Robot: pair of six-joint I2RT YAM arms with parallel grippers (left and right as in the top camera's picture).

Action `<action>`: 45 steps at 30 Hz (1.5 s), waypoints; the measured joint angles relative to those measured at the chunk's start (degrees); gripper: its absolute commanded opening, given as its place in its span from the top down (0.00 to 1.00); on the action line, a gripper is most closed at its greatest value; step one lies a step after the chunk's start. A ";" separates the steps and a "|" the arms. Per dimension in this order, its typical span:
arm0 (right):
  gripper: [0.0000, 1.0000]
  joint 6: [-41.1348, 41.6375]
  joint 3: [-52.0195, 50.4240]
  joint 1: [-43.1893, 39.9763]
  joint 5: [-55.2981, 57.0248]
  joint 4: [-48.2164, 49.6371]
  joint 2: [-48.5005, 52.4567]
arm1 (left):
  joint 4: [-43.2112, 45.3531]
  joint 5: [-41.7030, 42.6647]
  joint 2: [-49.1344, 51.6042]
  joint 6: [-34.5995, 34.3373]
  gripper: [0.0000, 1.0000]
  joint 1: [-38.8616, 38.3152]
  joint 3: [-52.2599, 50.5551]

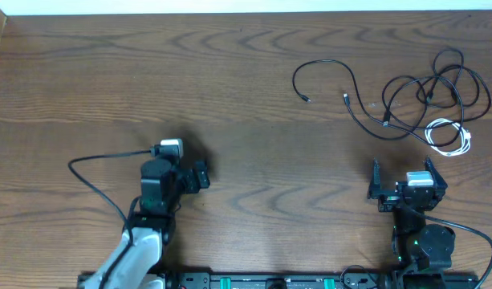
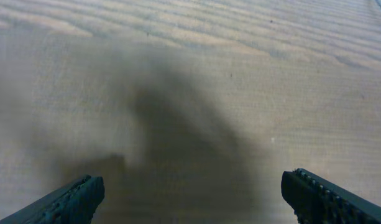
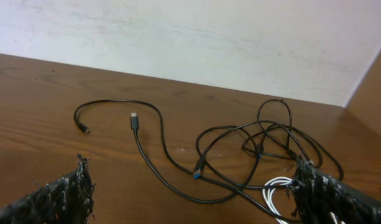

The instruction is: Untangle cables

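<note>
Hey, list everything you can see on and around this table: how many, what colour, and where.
black cables: several, exact count unclear in the tangle; black; far right of the table, with one loop trailing left
white cable: one; white; coiled at the near edge of the black tangle
table: one; brown wood; under everything
wall: one; white; beyond the table's far edge
arm cords: two; black; one trailing from each arm
left claw: one; black; open over bare wood, near left
right claw: one; black; open on the near side of the cables, touching none
</note>
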 measured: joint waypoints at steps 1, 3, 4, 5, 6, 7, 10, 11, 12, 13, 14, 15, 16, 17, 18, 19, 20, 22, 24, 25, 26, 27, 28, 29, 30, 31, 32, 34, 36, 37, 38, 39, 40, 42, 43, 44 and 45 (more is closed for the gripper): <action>0.01 0.00 0.00 0.00 0.02 0.00 0.00 | 0.02 -0.02 -0.98 -0.02 0.02 0.02 -0.87; 0.01 0.00 0.00 0.00 0.00 0.00 -0.02 | 0.17 0.00 -2.99 -0.20 0.02 0.00 -2.62; 0.01 0.00 0.00 0.00 0.02 0.00 0.00 | 0.37 0.00 -4.17 -0.31 0.02 0.00 -3.65; 0.01 0.00 0.00 0.00 0.00 0.00 0.00 | 0.66 0.00 -5.22 -0.42 0.02 0.00 -4.57; 0.01 0.00 0.00 0.00 0.00 0.00 0.00 | 0.98 0.00 -6.97 -0.52 0.02 0.02 -6.01; 0.01 0.00 0.00 0.00 0.02 0.00 0.00 | 1.36 0.00 -7.87 -0.63 0.02 0.00 -6.75; 0.01 0.00 0.00 0.00 0.02 -0.02 0.00 | 0.13 -0.15 -12.68 -1.53 0.02 0.02 -9.33; 0.01 0.00 0.00 0.00 0.00 0.02 0.00 | -0.57 -0.15 -13.60 -1.73 0.02 0.02 -9.60; 0.01 0.00 0.00 0.00 0.00 -0.02 0.00 | -2.54 -0.17 -16.15 -1.77 0.02 0.02 -9.77; 0.01 0.00 0.00 0.00 0.02 0.00 0.00 | -4.04 -0.15 -18.12 -1.81 0.02 0.02 -9.77; 0.01 0.00 0.00 0.00 0.00 0.00 -0.02 | -5.68 -0.20 -20.44 -1.88 0.02 0.02 -9.75; 0.01 0.00 0.00 0.00 0.02 0.00 -0.02 | -8.26 -0.28 -23.61 -1.92 0.02 0.02 -9.77; 0.01 0.00 0.00 0.00 0.00 0.00 0.00 | -11.39 -0.39 -26.88 -1.95 0.02 0.00 -9.75; 0.01 -0.02 0.00 0.00 0.02 0.00 0.00 | -14.12 -0.59 -29.73 -1.95 0.02 0.02 -9.77; 0.01 0.00 0.00 0.00 0.02 -0.02 -0.02 | -16.41 -0.79 -32.46 -1.95 0.02 0.02 -9.75; 0.01 0.00 0.00 0.00 0.00 0.00 -0.04 | -20.02 -1.07 -35.80 -1.95 0.02 0.00 -9.77; 0.01 0.00 0.00 0.00 0.02 0.02 -0.02 | -22.95 -1.62 -39.01 -1.95 0.02 0.02 -9.77; 0.01 -0.02 0.00 0.00 0.02 0.02 -0.07 | -24.13 -3.02 -44.92 -1.90 0.02 0.02 -9.38; 0.01 -0.02 0.00 0.00 0.02 0.00 -0.07 | -24.68 -3.72 -49.57 -1.75 0.02 0.02 -9.09; 0.01 -0.02 0.00 0.00 0.02 0.00 -0.07 | -24.76 -3.96 -51.06 -1.75 0.02 0.02 -9.05; 0.01 -0.02 0.00 0.00 0.02 0.00 -0.07 | -24.83 -4.24 -52.50 -1.73 0.02 0.02 -9.05; 0.01 -0.02 0.00 0.00 0.02 0.00 -0.07 | -24.85 -4.44 -53.86 -1.70 0.02 0.02 -9.03; 0.01 -0.02 0.00 0.00 0.02 0.00 -0.04 | -24.87 -4.52 -55.12 -1.68 0.02 0.02 -9.01; 0.01 -0.02 0.00 0.00 0.02 -0.02 -0.07 | -24.90 -4.63 -56.35 -1.68 0.02 0.02 -9.01; 0.01 -0.02 0.00 0.00 0.02 0.00 -0.07 | -24.90 -4.76 -57.66 -1.51 0.02 0.02 -9.01; 0.01 -0.02 0.00 0.00 0.02 -0.02 -0.07 | -24.87 -4.85 -58.84 -1.29 0.02 0.02 -9.01; 0.01 -0.02 0.00 0.00 0.02 0.00 -0.07 | -24.90 -4.87 -60.02 -0.85 0.02 0.02 -9.01; 0.01 -0.02 0.00 0.00 0.02 0.00 -0.07 | -24.90 -4.90 -62.36 0.31 0.02 0.02 -9.01; 0.01 -0.02 0.00 0.00 0.02 0.00 -0.07 | -24.90 -4.87 -63.91 1.51 0.02 0.02 -8.98; 0.01 -0.02 0.00 0.00 0.02 0.00 -0.07 | -24.90 -4.87 -64.54 2.16 0.02 0.02 -8.98; 0.01 -0.02 0.00 0.00 0.00 0.00 -0.07 | -24.92 -4.90 -65.07 2.84 0.02 0.02 -8.98; 0.01 -0.02 0.00 0.00 0.02 0.00 -0.07 | -24.92 -4.90 -65.37 3.34 0.02 0.02 -8.98; 0.01 -0.02 0.00 0.00 0.02 0.00 -0.07 | -24.92 -4.90 -65.46 3.78 0.02 0.02 -8.98; 0.01 -0.02 0.00 0.00 0.02 0.00 -0.07 | -24.90 -4.90 -65.51 4.42 0.02 0.02 -8.98; 0.01 -0.02 0.00 0.00 0.02 0.00 -0.07 | -24.90 -4.90 -65.51 4.57 0.02 0.02 -8.98; 0.01 -0.02 0.00 0.00 0.02 0.00 -0.07 | -24.90 -4.90 -65.51 4.72 0.02 0.02 -8.98; 0.01 -0.02 0.00 0.00 0.02 0.00 -0.07 | -24.90 -4.90 -65.51 4.76 0.02 0.02 -8.98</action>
